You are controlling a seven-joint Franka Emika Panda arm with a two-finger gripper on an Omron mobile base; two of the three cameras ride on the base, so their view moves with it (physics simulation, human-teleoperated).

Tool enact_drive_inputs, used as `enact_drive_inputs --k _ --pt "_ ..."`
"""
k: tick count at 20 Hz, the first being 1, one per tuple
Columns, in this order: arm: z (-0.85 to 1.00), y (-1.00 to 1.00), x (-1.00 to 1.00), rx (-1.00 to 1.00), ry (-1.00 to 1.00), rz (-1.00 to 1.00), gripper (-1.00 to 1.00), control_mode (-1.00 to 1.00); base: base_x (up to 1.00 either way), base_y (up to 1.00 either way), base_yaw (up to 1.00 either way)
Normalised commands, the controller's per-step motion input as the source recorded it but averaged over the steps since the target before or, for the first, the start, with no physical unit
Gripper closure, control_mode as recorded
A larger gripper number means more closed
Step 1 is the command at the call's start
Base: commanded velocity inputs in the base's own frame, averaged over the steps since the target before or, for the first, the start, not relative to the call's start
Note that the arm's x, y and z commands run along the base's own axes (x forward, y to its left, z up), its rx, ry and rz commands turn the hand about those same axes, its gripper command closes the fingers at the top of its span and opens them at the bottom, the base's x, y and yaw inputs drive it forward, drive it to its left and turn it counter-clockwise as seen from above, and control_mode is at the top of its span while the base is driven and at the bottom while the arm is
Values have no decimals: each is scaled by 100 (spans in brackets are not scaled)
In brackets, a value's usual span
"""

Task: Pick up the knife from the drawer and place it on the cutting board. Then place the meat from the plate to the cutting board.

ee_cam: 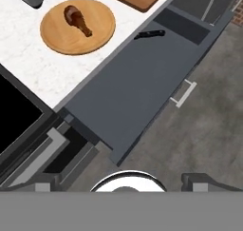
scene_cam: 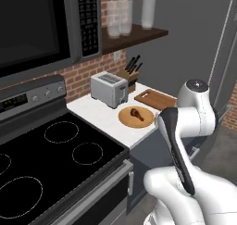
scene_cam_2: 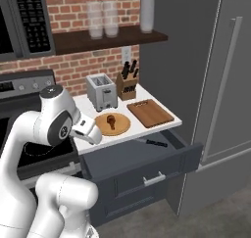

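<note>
Gripper (ee_cam: pixel 121 178) released and empty, well above the pulled-out drawer (ee_cam: pixel 133 92) where the knife (ee_cam: pixel 150 34) lies flat at its back: judged light, rigid, slim; best pinched across its dark handle.

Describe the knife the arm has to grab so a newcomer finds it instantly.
Start at the white counter between the stove and the tall grey fridge; just under its front edge the dark grey drawer stands pulled open. The knife lies flat inside, near the counter edge. It is alone and loose, unlike the black-handled knives standing in the wooden block by the toaster.
</note>
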Motion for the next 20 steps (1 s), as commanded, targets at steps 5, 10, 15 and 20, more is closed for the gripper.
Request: enact_drive_inputs --k 5,10,15,20 --pt "0 0 0 0 0 0 -100 100 38 0 -6" --pt "0 0 24 0 0 0 -100 -100 7 0 0" --pt "-7 -2 20 0 0 0 -100 -100 0 0 0" --pt "-25 -44 24 0 0 0 -100 -100 0 0 0"
